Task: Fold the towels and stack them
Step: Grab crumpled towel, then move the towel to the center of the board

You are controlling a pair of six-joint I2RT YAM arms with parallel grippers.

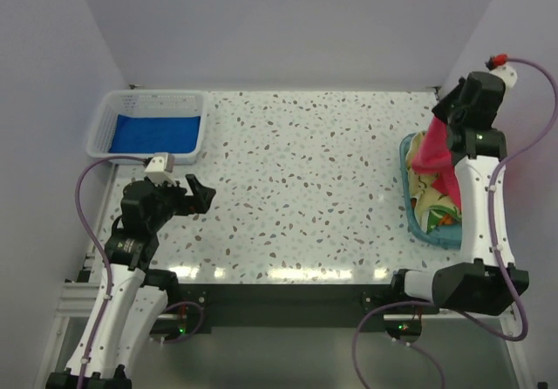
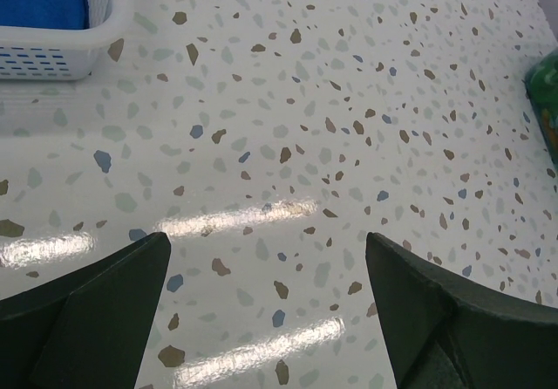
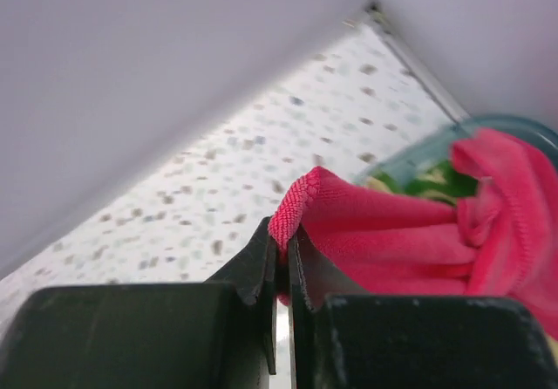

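Pink towel (image 3: pixel 384 232) in right tool (image 3: pixel 282 258) (tight)

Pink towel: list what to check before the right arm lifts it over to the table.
1. Right pincer shut on a corner of the pink towel: ok.
2. Towel free of the blue tub: not ok, its lower end hangs inside.
3. Green patterned towel not snagged on it: cannot tell.
4. Left pincer open and empty, ready to take a second corner: ok.
5. Bare table between the arms for spreading: ok.
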